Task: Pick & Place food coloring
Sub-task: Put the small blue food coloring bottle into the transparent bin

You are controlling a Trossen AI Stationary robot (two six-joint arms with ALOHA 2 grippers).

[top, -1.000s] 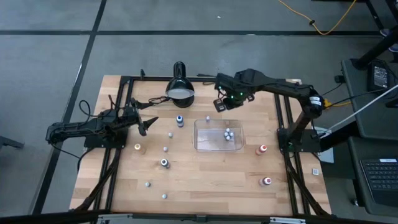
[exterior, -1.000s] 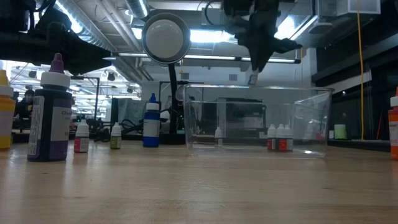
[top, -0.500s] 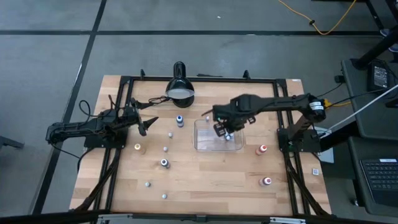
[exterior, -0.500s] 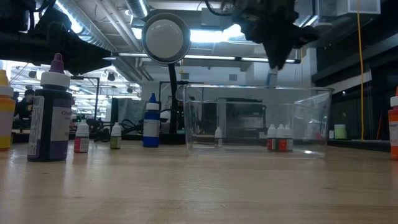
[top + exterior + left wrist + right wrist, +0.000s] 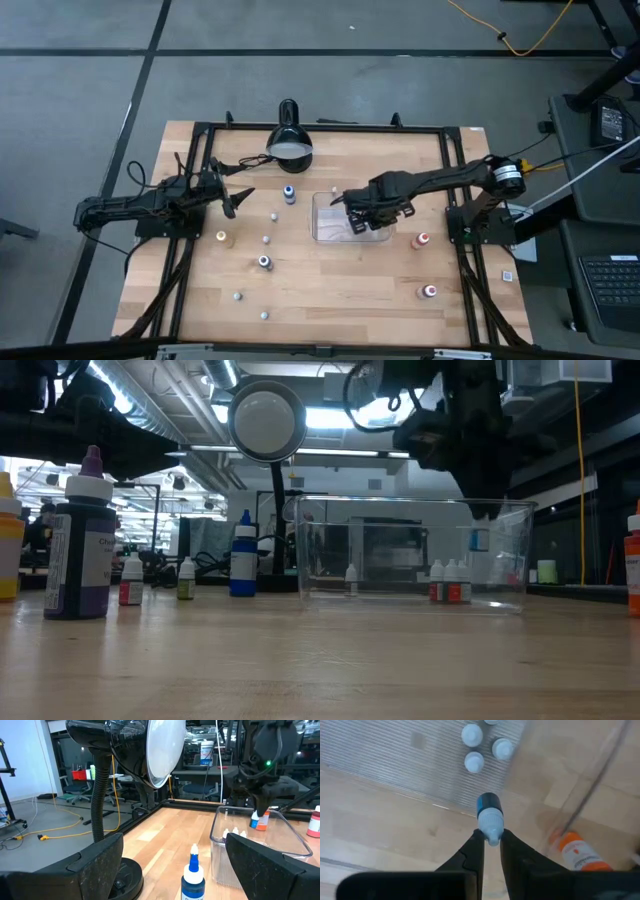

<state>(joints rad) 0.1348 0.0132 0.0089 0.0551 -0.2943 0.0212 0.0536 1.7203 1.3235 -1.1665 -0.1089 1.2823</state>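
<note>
**Right gripper carries a small bottle over the tray**

The right gripper pinches one small blue-banded bottle above the clear tray at tabletop centre. Four pale bottles stand inside the tray. Two orange-topped bottles sit around 4 o'clock. The left gripper, fingers spread, waits at 9 o'clock near the black lamp.

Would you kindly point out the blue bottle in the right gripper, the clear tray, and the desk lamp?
blue bottle (image 5: 489, 817): right wrist view, on its body, shoulder downward.
clear tray (image 5: 330, 595): low view, on its front wall.
desk lamp (image 5: 289, 146): high view, on its black dome.
</note>
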